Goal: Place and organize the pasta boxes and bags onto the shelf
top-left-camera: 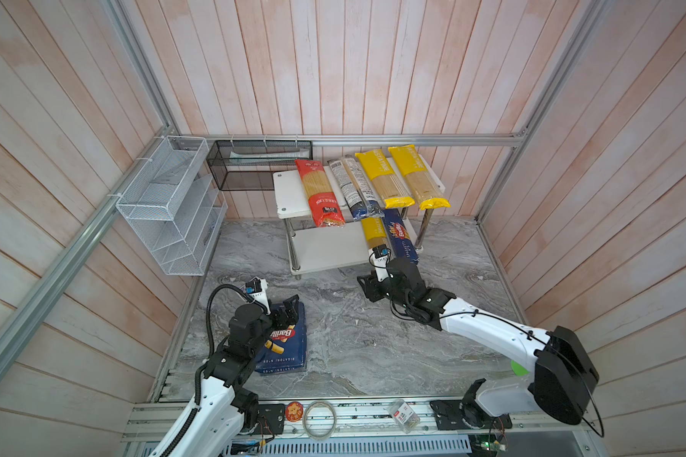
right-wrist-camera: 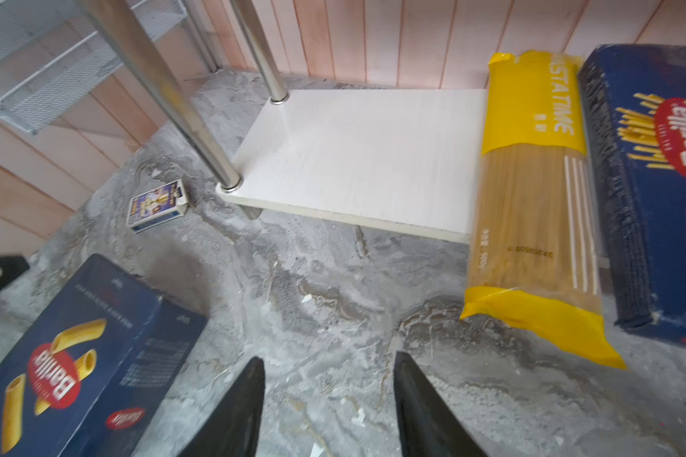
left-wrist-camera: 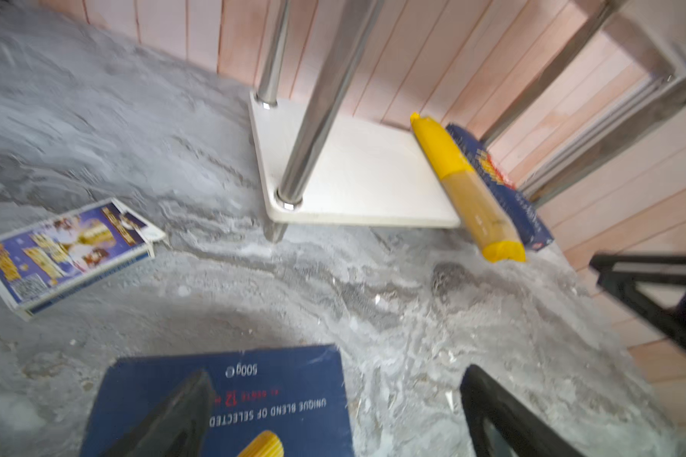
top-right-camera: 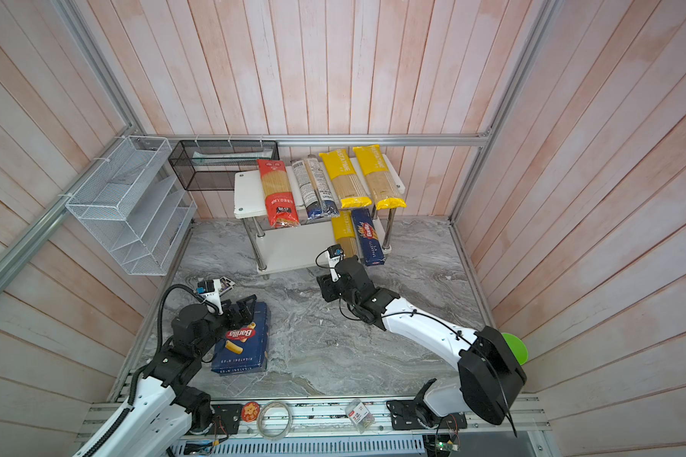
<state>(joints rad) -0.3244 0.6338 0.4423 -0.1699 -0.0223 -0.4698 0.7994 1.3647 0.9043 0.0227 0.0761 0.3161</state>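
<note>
The wide blue Barilla rigatoni box (top-left-camera: 288, 350) (right-wrist-camera: 76, 364) lies flat on the marble floor at the left. My left gripper (top-left-camera: 290, 306) (left-wrist-camera: 337, 372) hovers open over its far end, one finger above the box and one beside it. The shelf (top-left-camera: 288, 190) carries a red bag (top-left-camera: 319, 194), a dark blue and clear bag (top-left-camera: 353, 190) and two yellow bags (top-left-camera: 385, 180) on its top board. On the lower board lie a yellow bag (right-wrist-camera: 531, 198) and the Barilla spaghetti box (right-wrist-camera: 658, 178). My right gripper (top-left-camera: 364, 284) (right-wrist-camera: 330, 358) stands open and empty over bare floor before the shelf.
A white wire rack (top-left-camera: 167, 205) hangs on the left wall and a black mesh basket (top-left-camera: 254, 166) hangs behind the shelf. A small printed card box (left-wrist-camera: 68, 253) lies on the floor left of the shelf. A tape ring (top-left-camera: 319, 419) rests on the front rail.
</note>
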